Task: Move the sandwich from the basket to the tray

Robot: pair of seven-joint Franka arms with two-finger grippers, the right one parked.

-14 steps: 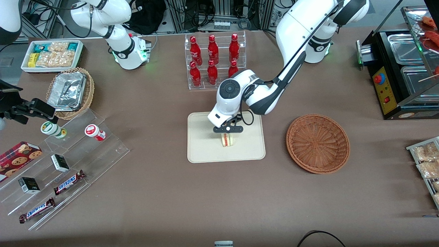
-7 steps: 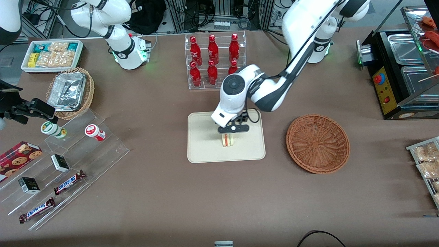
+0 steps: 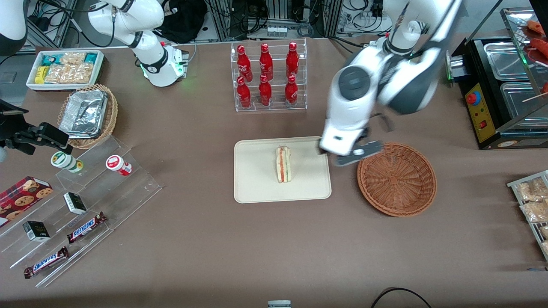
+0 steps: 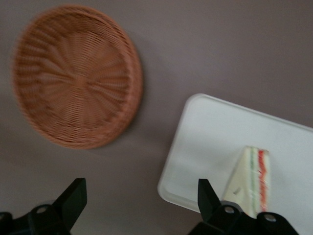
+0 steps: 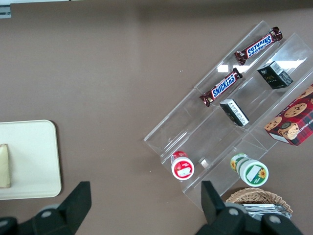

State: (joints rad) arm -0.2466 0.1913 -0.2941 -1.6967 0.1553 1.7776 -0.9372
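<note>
Tool [image 3: 357,155] now off sandwich [image 3: 283,164]

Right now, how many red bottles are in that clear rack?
6 bottles: three on the rack's upper step, three on the lower. The gripper, jaws open, hangs between tray and basket.

The tool [image 3: 358,155] hides part of the basket [image 3: 398,179] rim; the right wrist view's edge crops the sandwich [image 5: 4,165].

mock snack shop in a lab: soda rack [image 3: 269,77], candy shelves [image 3: 81,209]
</note>
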